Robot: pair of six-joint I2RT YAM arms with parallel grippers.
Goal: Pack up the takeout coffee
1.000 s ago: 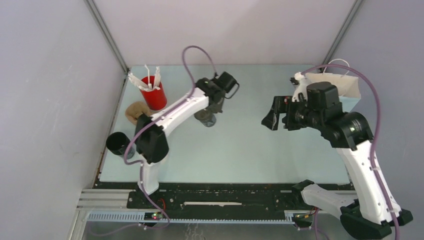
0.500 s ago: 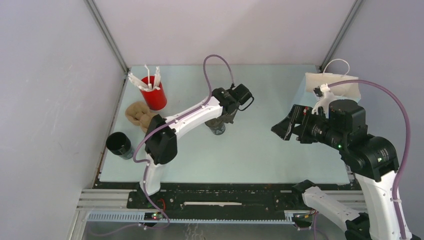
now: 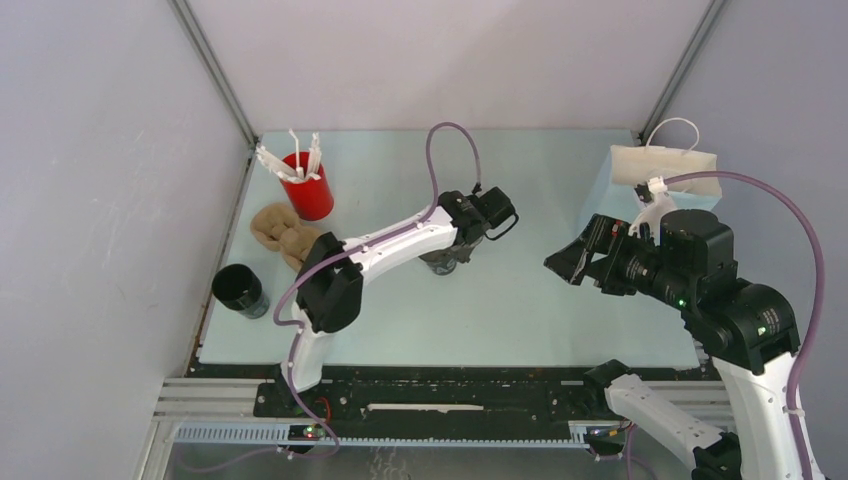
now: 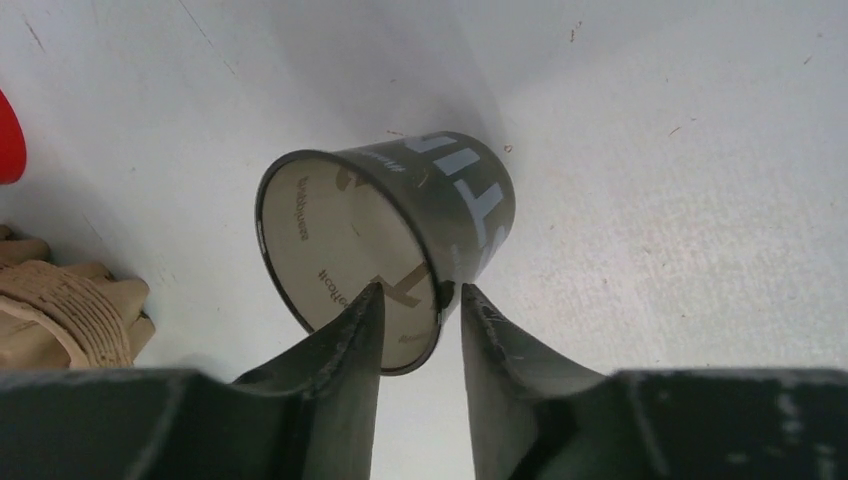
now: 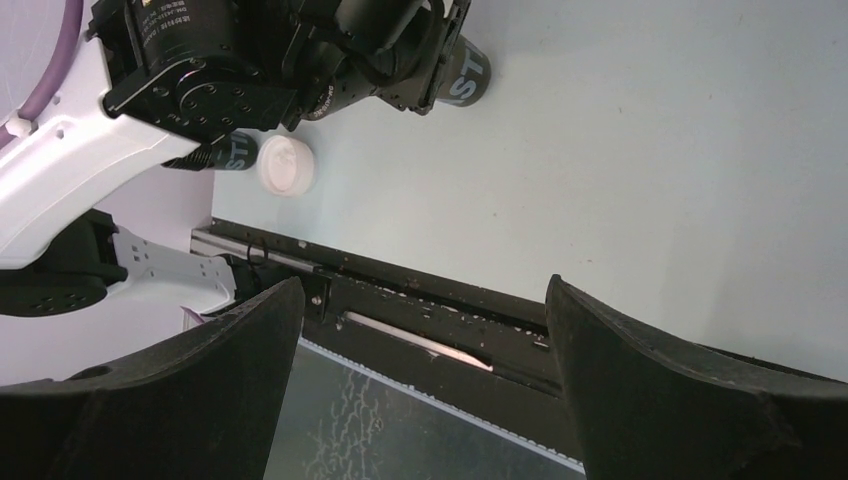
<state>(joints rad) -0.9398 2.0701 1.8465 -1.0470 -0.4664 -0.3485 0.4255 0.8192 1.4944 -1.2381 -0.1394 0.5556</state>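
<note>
A dark coffee cup (image 4: pixel 470 190) with pale lettering stands mid-table (image 3: pixel 441 263). Its round cream printed end faces the left wrist camera. My left gripper (image 4: pixel 420 292) is right above it (image 3: pixel 450 248), open a little. One finger is over the cream face and the other outside, with the rim loose in the gap. The takeout coffee (image 3: pixel 240 290), black with a dark top, is at the table's left edge, far from both grippers. My right gripper (image 5: pixel 425 290) hangs wide open and empty over the table's right side (image 3: pixel 566 262).
A white paper bag (image 3: pixel 665 170) with a handle stands at the back right. A red cup (image 3: pixel 307 190) with white cutlery and a brown pulp tray (image 3: pixel 278 228) sit at the back left. The black rail (image 5: pixel 440 300) runs along the near edge.
My left arm has brought the dark cup to the right and nearer, and its jaws have parted off the rim. My right arm has drawn back to the right.
</note>
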